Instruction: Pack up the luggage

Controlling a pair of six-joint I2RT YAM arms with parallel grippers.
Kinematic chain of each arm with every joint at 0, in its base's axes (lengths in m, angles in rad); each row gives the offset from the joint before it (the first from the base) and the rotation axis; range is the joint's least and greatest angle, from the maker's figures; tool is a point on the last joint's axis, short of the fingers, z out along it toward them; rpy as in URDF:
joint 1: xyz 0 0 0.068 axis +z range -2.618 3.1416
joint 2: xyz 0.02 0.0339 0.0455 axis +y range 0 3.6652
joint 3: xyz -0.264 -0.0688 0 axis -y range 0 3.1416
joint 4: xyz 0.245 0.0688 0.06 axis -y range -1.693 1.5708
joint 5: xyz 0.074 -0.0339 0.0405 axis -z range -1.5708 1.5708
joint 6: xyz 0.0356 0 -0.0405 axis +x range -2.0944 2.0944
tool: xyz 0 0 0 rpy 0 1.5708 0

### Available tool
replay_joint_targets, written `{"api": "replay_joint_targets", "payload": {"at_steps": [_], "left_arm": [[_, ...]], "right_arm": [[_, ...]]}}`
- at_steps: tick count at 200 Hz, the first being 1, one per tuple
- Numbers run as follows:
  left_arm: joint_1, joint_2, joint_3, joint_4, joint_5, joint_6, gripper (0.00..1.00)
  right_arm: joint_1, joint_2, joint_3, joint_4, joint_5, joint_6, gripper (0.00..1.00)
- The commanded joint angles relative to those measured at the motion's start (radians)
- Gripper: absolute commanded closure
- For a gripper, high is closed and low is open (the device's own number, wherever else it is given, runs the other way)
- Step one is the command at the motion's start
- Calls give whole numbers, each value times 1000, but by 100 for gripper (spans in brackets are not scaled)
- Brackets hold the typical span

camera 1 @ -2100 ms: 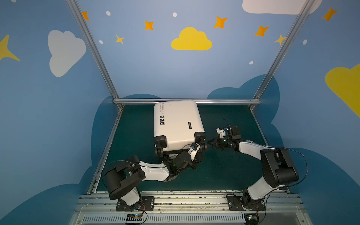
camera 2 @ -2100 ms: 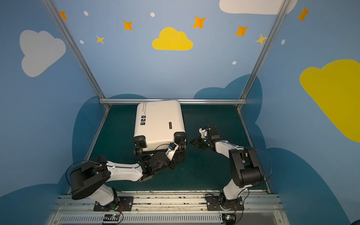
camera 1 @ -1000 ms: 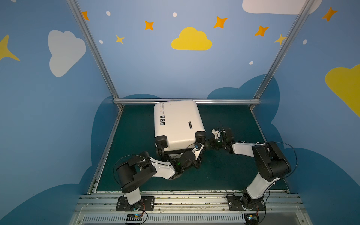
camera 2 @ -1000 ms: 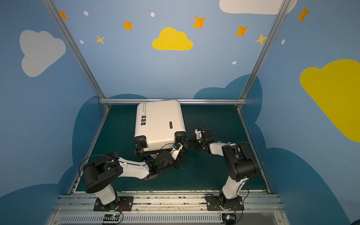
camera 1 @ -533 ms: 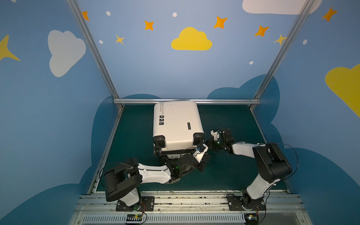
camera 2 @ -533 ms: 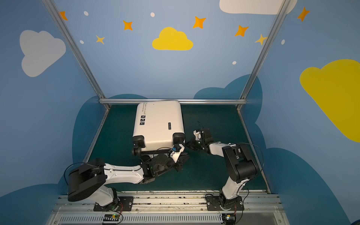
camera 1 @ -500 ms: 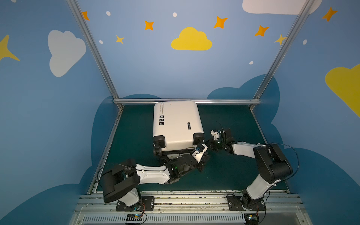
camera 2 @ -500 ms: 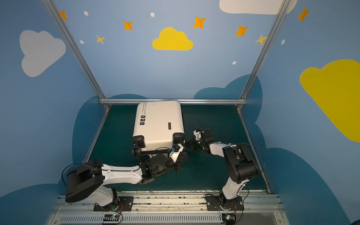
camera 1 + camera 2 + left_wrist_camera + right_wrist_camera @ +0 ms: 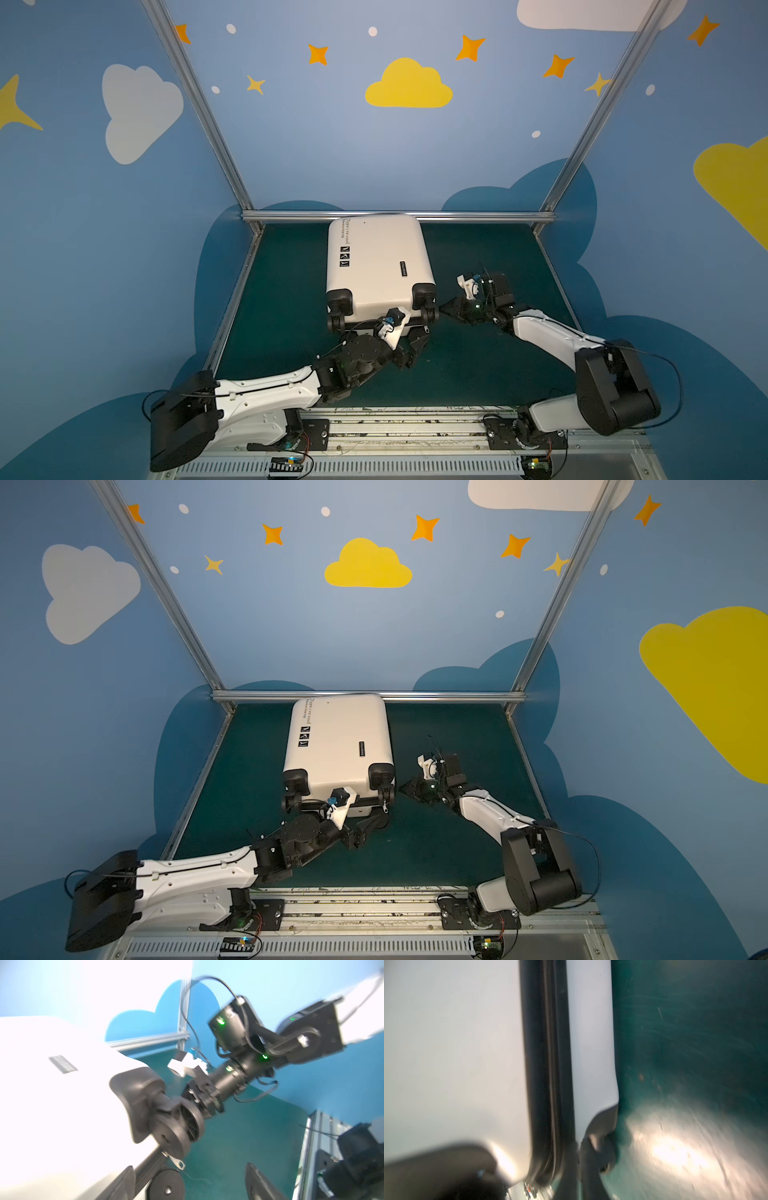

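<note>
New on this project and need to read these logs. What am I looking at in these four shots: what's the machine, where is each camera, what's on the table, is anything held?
It is a two-armed robot: a left arm and a right arm mounted at the table's near edge, each ending in a two-finger gripper. The two wide pictures come from one stereo camera overhead that sees the whole cell. The two close-ups come from a camera on each wrist.

One thing lies on the green table: the luggage, a cream-white hard-shell suitcase, closed and flat, wheels toward the arms.

The left gripper sits just in front of the wheel end, jaws wide open, holding nothing. Its wrist view shows the zipper pull hanging free by a wheel.

The right gripper is at the case's near right corner. That wrist view is too blurred to show whether it is open or gripping.
</note>
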Motion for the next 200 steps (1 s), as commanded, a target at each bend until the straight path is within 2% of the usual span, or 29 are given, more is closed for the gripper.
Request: {"api": "replay_joint_targets", "payload": {"at_steps": [1, 31, 77, 86, 111, 124, 137, 177, 200], "left_arm": [[1, -26, 12, -112, -47, 17, 3], [1, -4, 34, -134, -42, 6, 1], [-2, 131, 94, -51, -84, 0, 1], [-4, 167, 114, -30, -95, 0, 1], [-14, 267, 167, 32, -126, -5, 1], [-28, 317, 194, 62, -181, -11, 1], [-40, 364, 216, 96, -237, -18, 1], [-59, 476, 288, 137, -423, -34, 1], [-67, 518, 322, 127, -566, -23, 1]], "right_arm": [[1, -83, -26, -105, 44, -37, 75], [19, -172, -15, -166, 61, -43, 70], [26, -200, 28, -251, 104, -79, 68], [21, -202, 33, -273, 112, -90, 64], [7, -234, 22, -309, 123, -106, 44], [0, -256, 10, -321, 125, -112, 37], [-8, -278, -1, -329, 125, -114, 35], [-28, -327, -33, -319, 127, -111, 35], [-34, -351, -68, -305, 125, -106, 34]]}}
